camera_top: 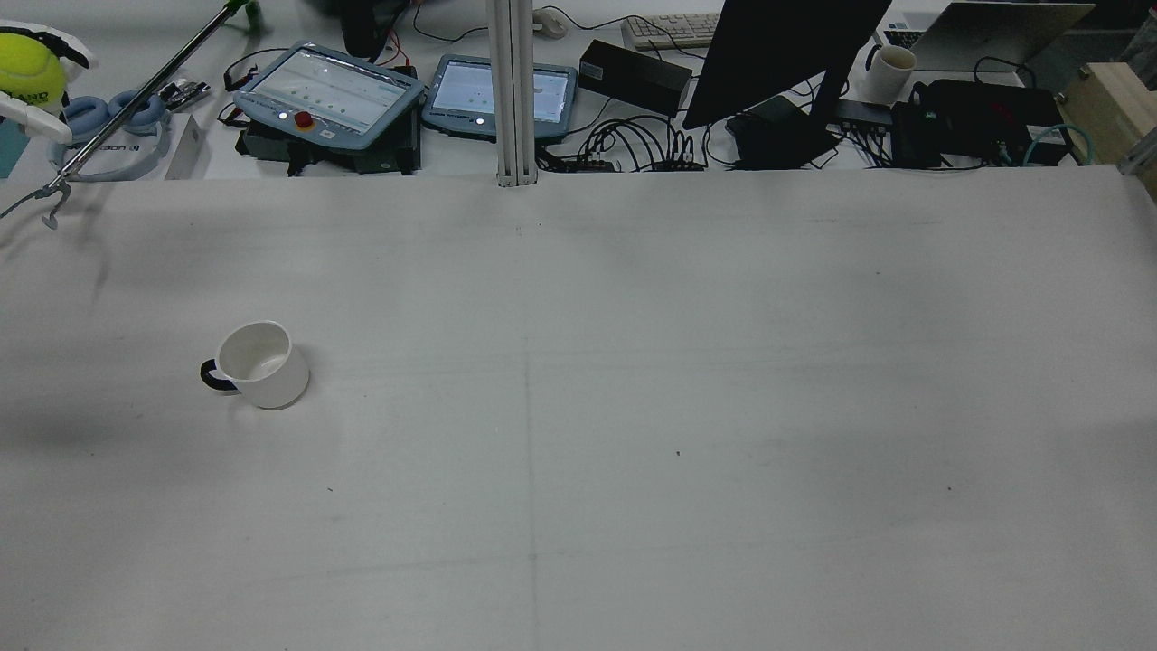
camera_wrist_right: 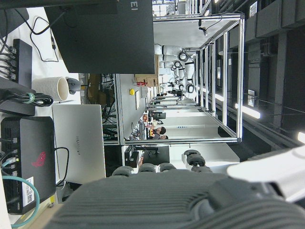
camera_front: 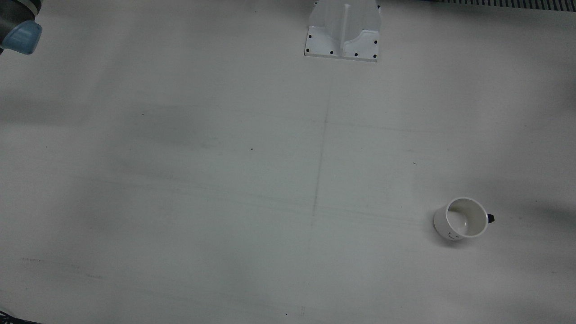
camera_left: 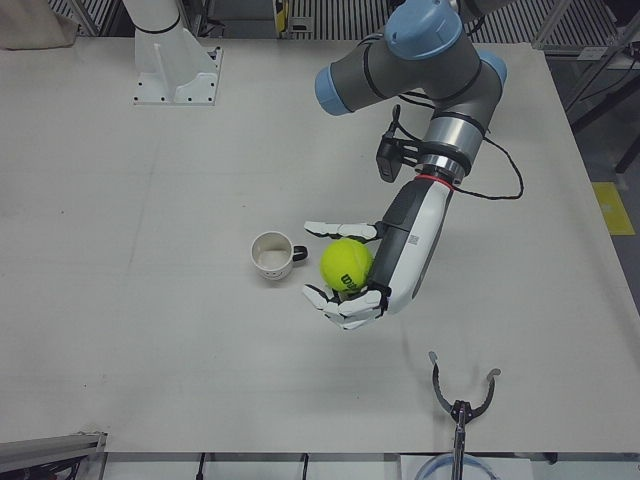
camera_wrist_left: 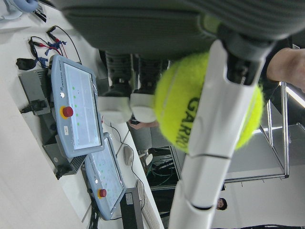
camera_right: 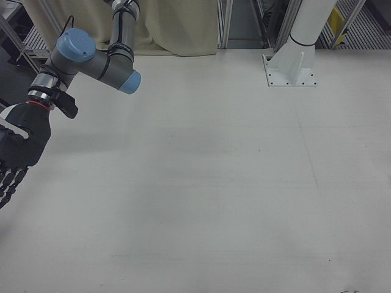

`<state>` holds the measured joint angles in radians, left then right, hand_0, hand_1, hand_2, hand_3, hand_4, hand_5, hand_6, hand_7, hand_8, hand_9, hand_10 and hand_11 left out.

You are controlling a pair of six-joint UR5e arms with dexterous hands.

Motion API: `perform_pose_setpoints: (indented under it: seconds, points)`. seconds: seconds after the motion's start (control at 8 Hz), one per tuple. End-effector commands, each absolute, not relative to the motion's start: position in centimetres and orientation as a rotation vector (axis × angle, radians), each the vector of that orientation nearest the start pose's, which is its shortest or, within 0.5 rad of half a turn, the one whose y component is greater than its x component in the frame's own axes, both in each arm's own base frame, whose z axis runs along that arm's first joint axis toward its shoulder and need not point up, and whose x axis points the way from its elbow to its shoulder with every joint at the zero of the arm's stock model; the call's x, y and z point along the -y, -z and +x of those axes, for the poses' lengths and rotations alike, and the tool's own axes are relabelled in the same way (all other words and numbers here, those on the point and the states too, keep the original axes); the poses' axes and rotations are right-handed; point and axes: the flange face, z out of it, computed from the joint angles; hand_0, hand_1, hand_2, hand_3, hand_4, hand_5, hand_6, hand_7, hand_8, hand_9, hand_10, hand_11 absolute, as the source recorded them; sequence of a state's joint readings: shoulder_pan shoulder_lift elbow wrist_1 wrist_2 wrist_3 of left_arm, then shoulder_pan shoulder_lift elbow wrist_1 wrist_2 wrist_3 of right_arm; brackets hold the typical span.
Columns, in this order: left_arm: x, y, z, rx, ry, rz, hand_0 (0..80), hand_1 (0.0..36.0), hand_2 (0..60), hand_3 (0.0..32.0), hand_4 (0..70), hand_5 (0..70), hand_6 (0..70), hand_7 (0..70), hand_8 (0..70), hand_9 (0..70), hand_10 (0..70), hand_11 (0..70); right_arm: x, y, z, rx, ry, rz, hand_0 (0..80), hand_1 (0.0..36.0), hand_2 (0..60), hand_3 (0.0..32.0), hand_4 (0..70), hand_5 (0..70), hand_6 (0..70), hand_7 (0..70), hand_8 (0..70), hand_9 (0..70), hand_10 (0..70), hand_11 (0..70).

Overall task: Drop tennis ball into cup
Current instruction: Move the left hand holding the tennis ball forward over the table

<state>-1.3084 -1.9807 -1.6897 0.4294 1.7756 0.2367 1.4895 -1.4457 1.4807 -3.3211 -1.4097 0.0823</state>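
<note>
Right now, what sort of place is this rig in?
Most likely a robotics lab. Two teach pendants and a monitor with tangled cabling sit on the bench behind the white table, and the left hand holds a tennis ball near a cup.

White table [camera_top: 723,407], cluttered desk [camera_top: 633,90] behind, dark monitor [camera_top: 777,54], laptop [camera_top: 994,23]

A bright yellow-green tennis ball [camera_left: 346,266] with dark lettering sits held in the left hand [camera_left: 352,284], raised above the bench [camera_left: 150,330] beside the cup [camera_left: 271,255]. The cup is a white mug with a dark handle, standing upright and empty, its handle turned toward the ball.
</note>
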Motion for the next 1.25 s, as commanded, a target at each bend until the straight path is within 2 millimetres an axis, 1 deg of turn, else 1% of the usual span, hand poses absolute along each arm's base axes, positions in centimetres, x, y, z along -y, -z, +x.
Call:
perform_pose_setpoints:
  seconds: [0.0,0.12,0.25,0.38,0.5,0.62,0.75,0.88,1.0,1.12]
  points:
    - [62.6,-43.2,6.9,-2.062,1.614,-0.265,62.8,18.7,12.8,0.0,53.1,25.4,70.0,70.0,61.1,70.0,53.5,70.0,53.8,-68.3,10.6,-1.991,2.291,-0.022,0.0,0.0,0.0,0.0,0.0,0.0,0.0,0.0,0.0,0.0,0.0,0.0]
    - [62.4,-42.6,9.7,-2.053,1.565,-0.311,63.3,18.5,9.6,0.0,52.8,25.3,70.0,70.0,57.9,70.0,54.7,70.0,53.8,-68.4,10.6,-1.99,2.293,-0.024,0.0,0.0,0.0,0.0,0.0,0.0,0.0,0.0,0.0,0.0,0.0,0.0]
    - [62.0,-42.4,12.4,-2.044,1.521,-0.357,59.5,16.6,13.0,0.0,51.9,24.6,70.0,70.0,58.8,70.0,53.8,70.0,53.8,-68.4,10.6,-1.99,2.293,-0.024,0.0,0.0,0.0,0.0,0.0,0.0,0.0,0.0,0.0,0.0,0.0,0.0]
    - [61.3,-42.3,15.6,-2.026,1.479,-0.402,55.3,14.8,15.5,0.0,50.4,21.4,70.0,70.0,59.4,70.0,52.3,70.0,53.9,-68.3,10.6,-1.991,2.292,-0.023,0.0,0.0,0.0,0.0,0.0,0.0,0.0,0.0,0.0,0.0,0.0,0.0]
    - [60.5,-42.3,18.6,-2.007,1.442,-0.439,51.4,12.1,19.8,0.0,48.3,21.2,70.0,70.0,60.6,70.0,50.4,70.0,53.8,-68.4,10.6,-1.989,2.292,-0.022,0.0,0.0,0.0,0.0,0.0,0.0,0.0,0.0,0.0,0.0,0.0,0.0]
    - [59.8,-42.3,20.8,-1.993,1.416,-0.472,50.8,12.1,19.9,0.0,47.2,19.5,70.0,70.0,60.1,70.0,49.9,70.0,53.8,-68.4,10.6,-1.989,2.292,-0.022,0.0,0.0,0.0,0.0,0.0,0.0,0.0,0.0,0.0,0.0,0.0,0.0]
    - [59.6,-42.0,21.8,-2.001,1.385,-0.484,50.0,11.2,21.6,0.0,46.3,20.8,70.0,70.0,59.3,70.0,49.4,69.9,53.8,-68.4,10.6,-1.989,2.292,-0.022,0.0,0.0,0.0,0.0,0.0,0.0,0.0,0.0,0.0,0.0,0.0,0.0]
    - [58.9,-42.6,23.0,-1.997,1.361,-0.498,49.7,10.7,22.7,0.0,45.3,21.4,70.0,70.0,60.6,70.0,48.9,69.0,53.9,-68.3,10.6,-1.991,2.291,-0.022,0.0,0.0,0.0,0.0,0.0,0.0,0.0,0.0,0.0,0.0,0.0,0.0]
    - [58.3,-43.9,23.2,-1.981,1.365,-0.499,48.5,10.0,22.3,0.0,43.4,19.5,70.0,70.0,59.5,70.0,48.1,67.8,53.8,-68.4,10.6,-1.989,2.292,-0.022,0.0,0.0,0.0,0.0,0.0,0.0,0.0,0.0,0.0,0.0,0.0,0.0]
    - [58.2,-44.1,23.2,-1.978,1.359,-0.489,47.3,8.9,23.2,0.0,42.1,18.9,70.0,70.0,58.8,70.0,47.1,66.2,53.8,-68.4,10.6,-1.989,2.292,-0.022,0.0,0.0,0.0,0.0,0.0,0.0,0.0,0.0,0.0,0.0,0.0,0.0]
